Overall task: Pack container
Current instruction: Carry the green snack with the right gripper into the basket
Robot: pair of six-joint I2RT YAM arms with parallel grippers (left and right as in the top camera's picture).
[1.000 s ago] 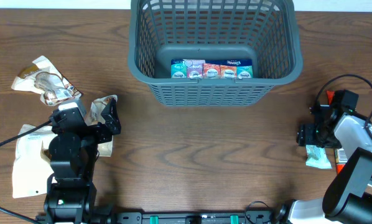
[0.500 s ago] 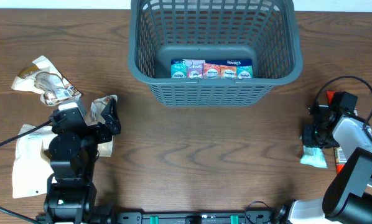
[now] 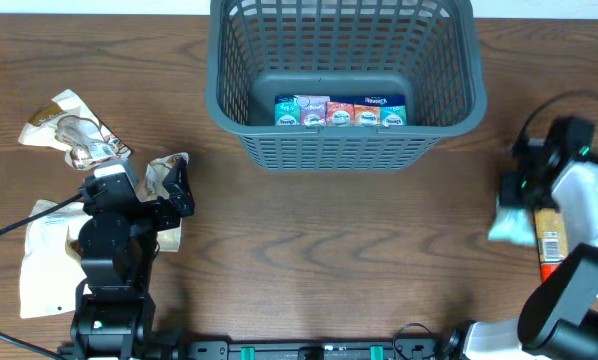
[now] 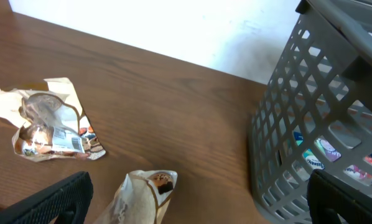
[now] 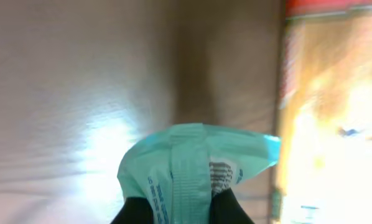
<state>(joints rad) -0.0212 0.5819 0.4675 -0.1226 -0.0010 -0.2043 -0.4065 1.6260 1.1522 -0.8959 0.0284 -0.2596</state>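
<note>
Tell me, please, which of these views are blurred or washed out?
Overhead: sharp on the basket, but the right gripper and its teal packet are smeared. Right wrist: soft throughout, with glare on the table and a washed-out orange packet. Left wrist: crisp on the crumpled wrapper.

- overhead, the light is bright and even; the container [image 3: 329, 150] throws only a soft shadow on the table [image 3: 309, 250] just below it.
- at that view's right edge, the right arm [image 3: 579, 190] is smeared by motion blur.
- left wrist view: the wall [image 4: 142, 25] along the top glows white, the wood grain is crisp, and the fingers [image 4: 55, 199] in the lower corners are dark and unfocused.
- right wrist view: blurred throughout, with glare left of centre, a washed-out lower right and a soft teal packet [image 5: 192, 165].
</note>
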